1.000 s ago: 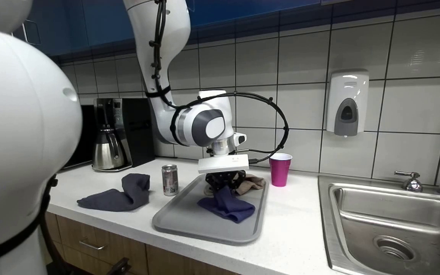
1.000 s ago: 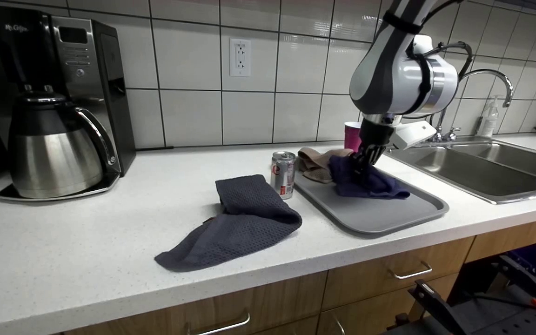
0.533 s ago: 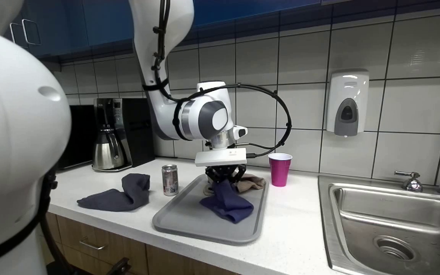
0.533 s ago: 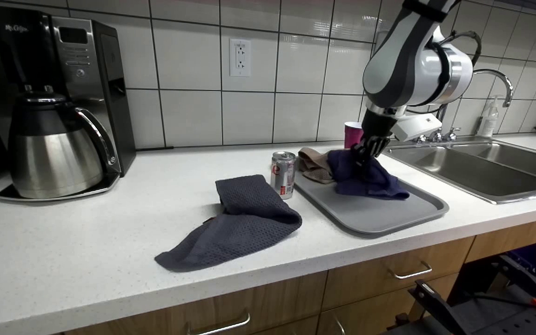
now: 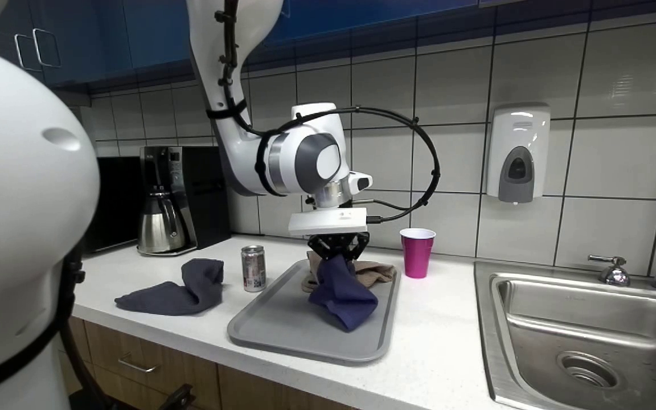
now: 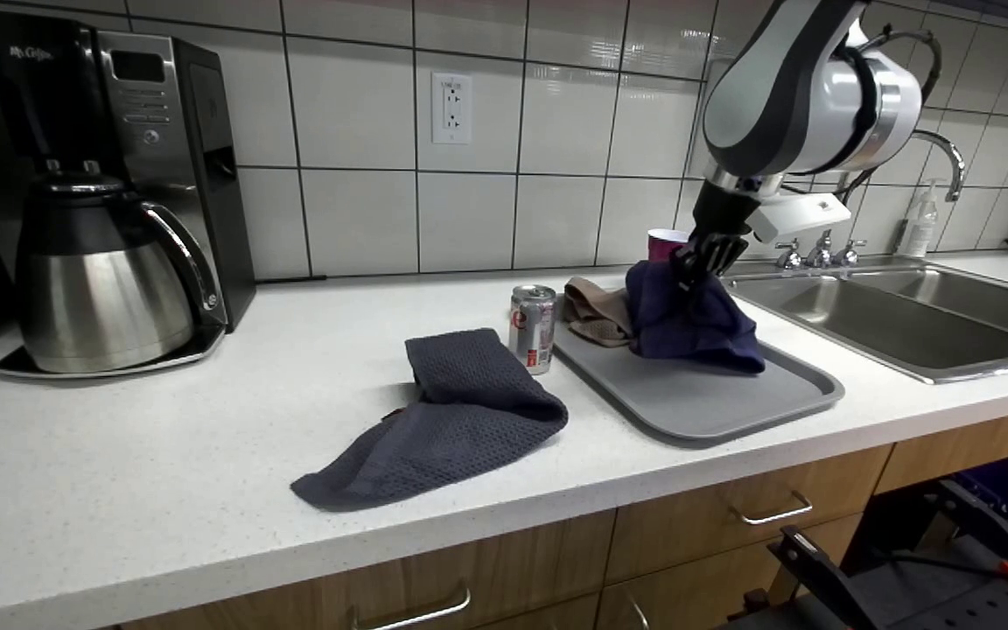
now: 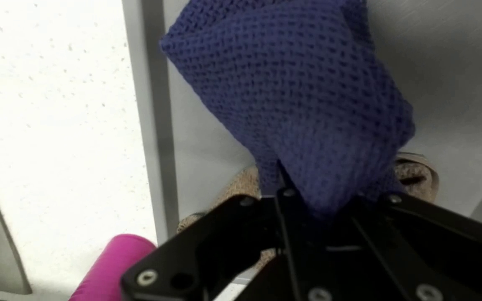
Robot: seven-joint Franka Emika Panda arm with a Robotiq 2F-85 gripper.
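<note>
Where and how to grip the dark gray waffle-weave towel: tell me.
Probably best to pinch the dark gray waffle-weave towel by its raised end, coming from above: that end stands off the white countertop, while the pointed tail lies flat. The end effector holds the purple cloth.

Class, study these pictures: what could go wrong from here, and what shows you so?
The blue cloth, pinched only where it bunches at the claw, could slip loose. Hanging close by the brown cloth, it might drag that along. A low sideways swing might topple the upright can beside the tray.
</note>
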